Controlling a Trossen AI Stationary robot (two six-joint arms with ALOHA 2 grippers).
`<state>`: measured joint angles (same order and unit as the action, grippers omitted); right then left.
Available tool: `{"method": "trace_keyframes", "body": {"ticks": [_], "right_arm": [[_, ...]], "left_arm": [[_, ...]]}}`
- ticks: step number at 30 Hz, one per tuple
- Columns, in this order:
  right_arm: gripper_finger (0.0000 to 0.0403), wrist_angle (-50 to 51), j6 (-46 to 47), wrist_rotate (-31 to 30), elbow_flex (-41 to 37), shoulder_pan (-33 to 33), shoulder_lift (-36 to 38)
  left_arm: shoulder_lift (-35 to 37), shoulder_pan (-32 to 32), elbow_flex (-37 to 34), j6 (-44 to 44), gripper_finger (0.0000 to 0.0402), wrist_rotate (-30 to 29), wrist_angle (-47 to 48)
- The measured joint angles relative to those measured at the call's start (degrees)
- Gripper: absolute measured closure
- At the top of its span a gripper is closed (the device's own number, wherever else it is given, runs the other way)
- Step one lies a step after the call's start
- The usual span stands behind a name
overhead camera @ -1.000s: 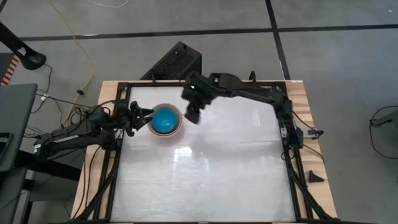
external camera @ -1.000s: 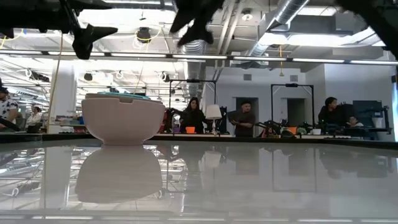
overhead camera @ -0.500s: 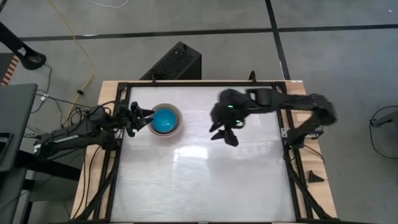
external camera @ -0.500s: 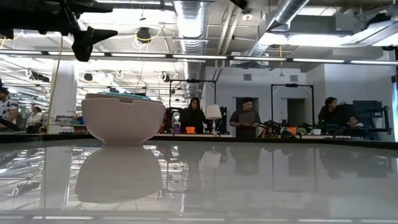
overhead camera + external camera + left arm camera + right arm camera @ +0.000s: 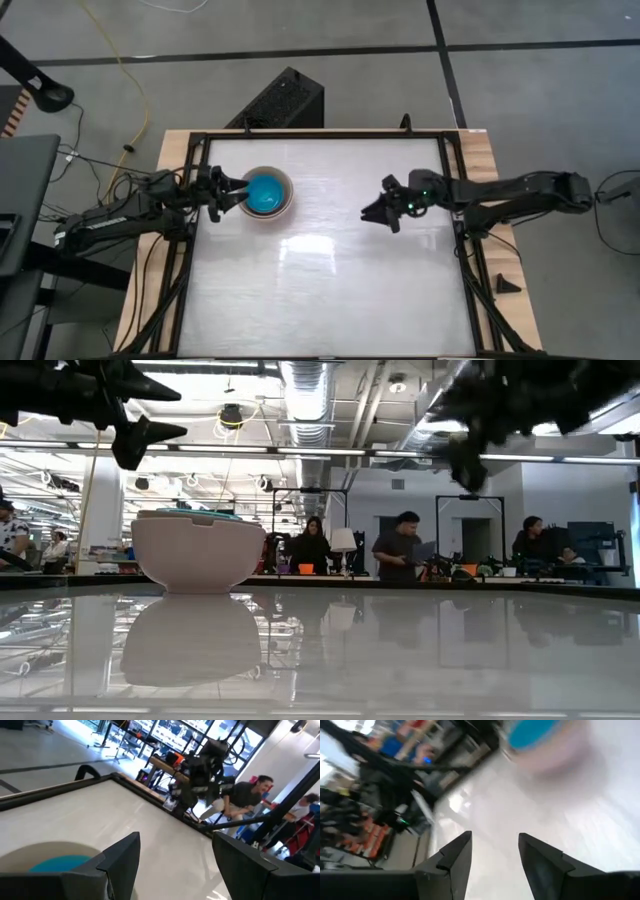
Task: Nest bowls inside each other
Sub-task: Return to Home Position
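Observation:
The bowls (image 5: 265,193) are nested in one stack at the table's far left and rest by the base on the white top. The outer bowl is cream-white (image 5: 198,552) and a blue one (image 5: 55,864) lies inside it, with thin rims of others showing between them. My left gripper (image 5: 228,190) hangs open just left of the stack, above rim height (image 5: 150,405), and touches nothing. My right gripper (image 5: 378,212) is open and empty in the air over the table's right middle (image 5: 468,455). The stack shows blurred in the right wrist view (image 5: 545,742).
A black frame (image 5: 320,133) borders the white table. A black box (image 5: 280,100) stands on the floor beyond the far edge. Bare tabletop (image 5: 320,280) spreads across the middle and near side. People stand in the room behind the table (image 5: 400,550).
My right gripper has swung away from the bowls toward the table's right edge and a little nearer, turning as it went. My left gripper has stayed in place beside the stack. The bowls have stayed where they were.

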<state>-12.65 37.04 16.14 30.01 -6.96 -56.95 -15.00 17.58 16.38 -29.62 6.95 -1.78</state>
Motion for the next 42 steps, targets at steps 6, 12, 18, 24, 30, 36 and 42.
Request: {"method": "trace_keyframes", "body": {"ticks": [6, 12, 18, 24, 30, 36, 42], "right_arm": [[0.0207, 4.6, 2.0, -0.1, -5.7, -1.0, 0.1], [0.0245, 5.2, -4.3, -1.6, -7.2, 1.1, 9.4], [0.0342, 11.0, -11.1, -13.0, -12.2, 4.9, 23.5], [0.0381, 10.2, -11.8, -15.9, -20.5, 5.6, 35.3], [0.0374, 10.7, -15.6, -18.0, -24.8, 4.9, 44.5], [0.0383, 16.3, -20.5, -17.9, -25.0, 3.7, 51.6], [0.0367, 22.2, -21.1, -17.8, -25.0, 3.3, 56.1]], "left_arm": [[0.0, 0.0, 0.0, 2.6, 0.0164, -2.5, 1.4], [0.0, 0.0, 0.0, 2.3, 0.0164, -2.8, 1.5], [0.0, 0.0, 0.0, 1.6, 0.0164, -2.8, 1.6], [0.0, 0.0, 0.0, 2.0, 0.0164, -3.4, 3.2], [0.0, -0.1, 0.0, 2.8, 0.0175, -2.7, 3.7], [0.1, -1.3, 0.0, 3.6, 0.0246, -2.1, 3.6], [0.1, -3.7, 0.0, 6.4, 0.0343, -1.4, 3.6]]}}
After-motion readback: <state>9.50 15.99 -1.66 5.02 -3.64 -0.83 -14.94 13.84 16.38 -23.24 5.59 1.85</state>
